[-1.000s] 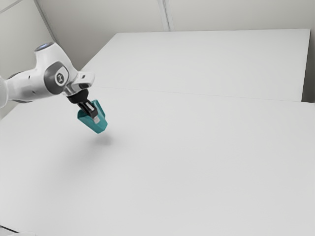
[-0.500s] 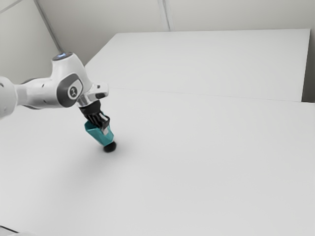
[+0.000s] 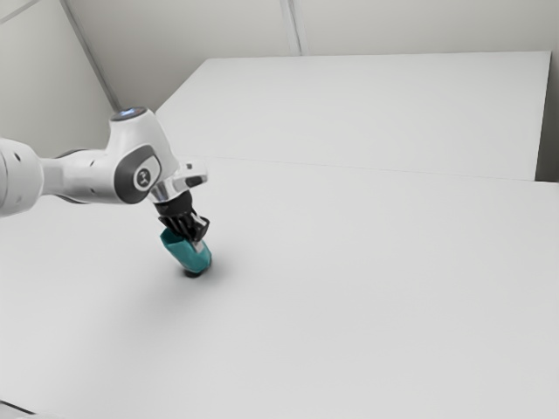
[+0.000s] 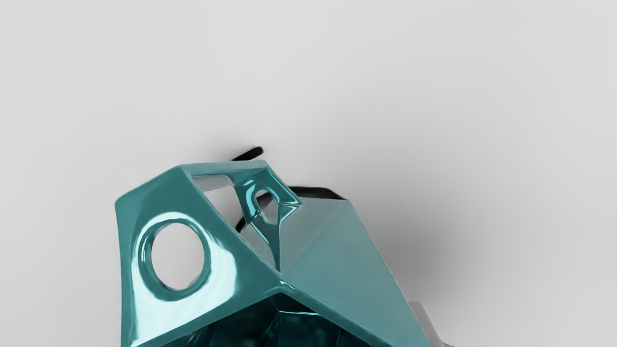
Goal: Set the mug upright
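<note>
Mug brought down to the table, but not yet level

Over the last second the mug point(image 3: 182, 254) has been lowered by the gripper point(image 3: 195, 243) and carried toward the exterior view's right, from clear above the table point(image 3: 349, 288) to a spot just over it or touching it. A dark patch point(image 3: 191, 274) is now seen close under the base; whether contact has been made cannot be told. The lean has been largely kept: the mouth is tipped up toward the exterior view's left, the base down toward its right. For the task, height is judged nearly settled, while the tilt has yet to be taken out before a release could be trusted.

The mug's wall appears to be clamped between the jaws, near the mouth, with the base hanging beyond the tips. One fingertip point(image 4: 424, 322) is seen outside the wall in the wrist view; the other is hidden, judged to be inside. If let go at this slant, the mug might be toppled
</note>
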`<action>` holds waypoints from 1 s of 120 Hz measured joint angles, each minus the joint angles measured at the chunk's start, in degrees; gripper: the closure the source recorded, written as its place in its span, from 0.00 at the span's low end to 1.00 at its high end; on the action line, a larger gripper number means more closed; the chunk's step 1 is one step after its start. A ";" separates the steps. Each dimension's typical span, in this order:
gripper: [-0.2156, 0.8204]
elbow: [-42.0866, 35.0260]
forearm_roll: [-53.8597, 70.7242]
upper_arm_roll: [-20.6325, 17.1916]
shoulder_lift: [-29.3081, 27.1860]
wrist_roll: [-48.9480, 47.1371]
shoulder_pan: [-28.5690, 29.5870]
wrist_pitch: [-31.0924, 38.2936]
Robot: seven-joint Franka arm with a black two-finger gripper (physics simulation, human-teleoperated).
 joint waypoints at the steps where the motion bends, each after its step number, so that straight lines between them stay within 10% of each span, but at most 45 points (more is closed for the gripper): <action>1: 0.96 -0.02 0.05 0.00 0.03 -0.10 -0.02 0.05; 18: 0.95 -0.57 0.61 0.00 0.42 -1.64 -0.18 0.94; 61: 0.37 -0.97 0.52 -0.80 -1.82 -3.71 -0.15 1.41; 120: 0.22 13.74 -0.54 -1.36 -5.71 -4.79 0.49 -11.50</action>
